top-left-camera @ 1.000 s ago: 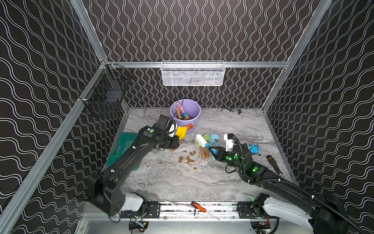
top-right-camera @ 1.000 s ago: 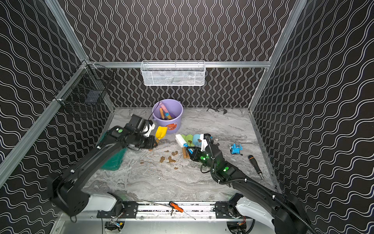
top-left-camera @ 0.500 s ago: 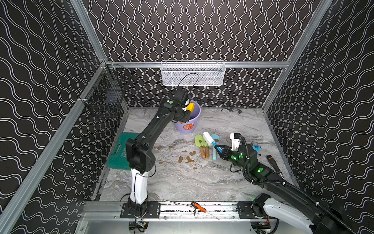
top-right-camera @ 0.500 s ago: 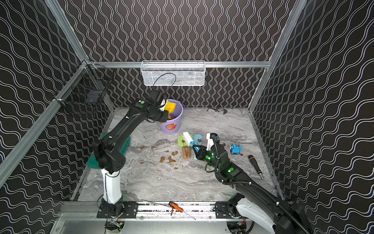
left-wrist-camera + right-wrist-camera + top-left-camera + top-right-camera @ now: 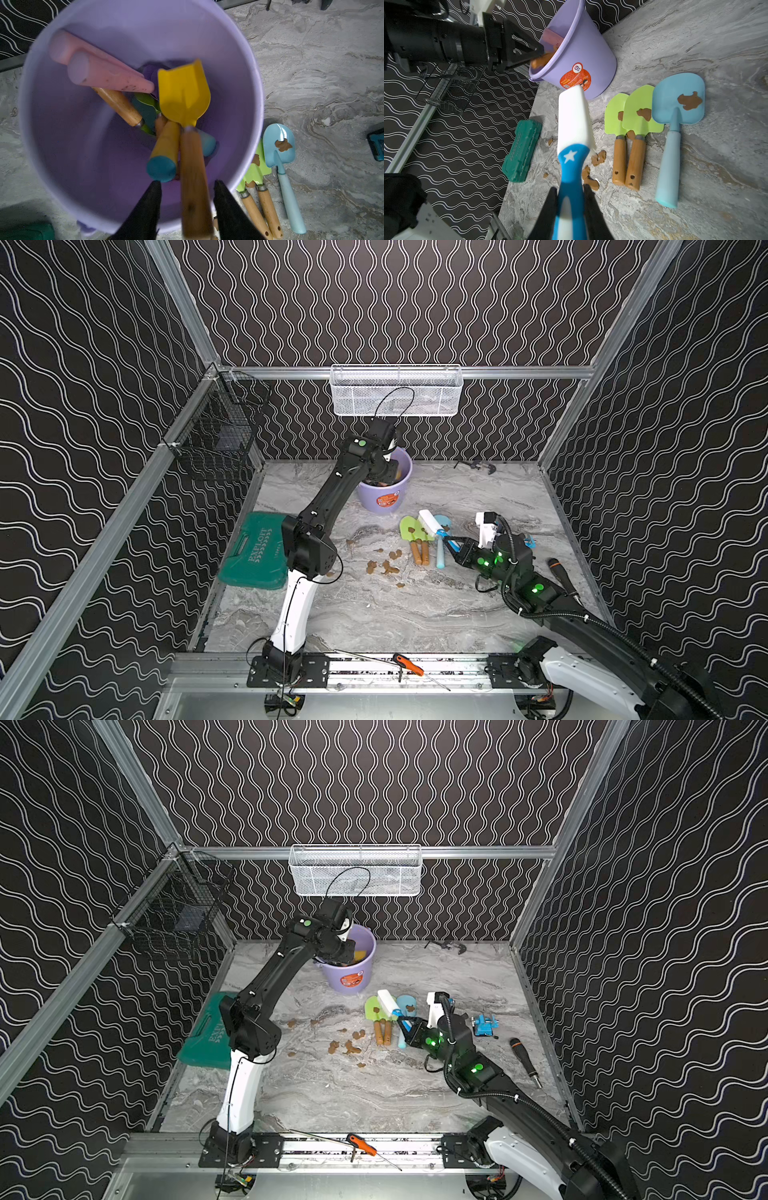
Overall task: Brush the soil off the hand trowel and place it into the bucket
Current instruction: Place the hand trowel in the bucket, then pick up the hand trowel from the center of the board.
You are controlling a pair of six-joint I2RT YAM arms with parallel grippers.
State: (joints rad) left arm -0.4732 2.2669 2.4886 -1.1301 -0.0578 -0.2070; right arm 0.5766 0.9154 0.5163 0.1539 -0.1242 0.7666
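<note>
Marble-pattern tabletop [image 5: 415, 614]: carries all items listed below.

Left arm: reaches to the rear of the table, wrist over the bucket mouth. The left gripper [image 5: 187, 182] points down into the bucket. Its jaws stand apart, with a gap on either side of a wooden handle. No contact with the handle is visible, so nothing is gripped.

Right arm: extends low over the table's right half. The right gripper [image 5: 570, 188] is clamped tight on the blue handle of a white-headed brush [image 5: 574, 116]. The brush head points toward the bucket.

Green tool case [image 5: 255, 551]: lies flat at the table's left edge.

Lavender bucket [image 5: 370, 497]: upright near the back wall, orange sticker facing forward.

Yellow trowel [image 5: 184, 93]: inside the bucket, blade down. Its wooden handle rises between the left jaws and is blurred. Pink-handled tools [image 5: 108, 76] and other handles lie beside it in the bucket.

Blue trowel [image 5: 679, 99]: on the table just in front of the bucket, a brown clump on its blade.

Two green trowels [image 5: 641, 112]: side by side, touching, next to the blue one, each blade soiled.

Soil [image 5: 388, 568]: loose brown clumps scattered on the tabletop just left of the green trowels' handles.
</note>
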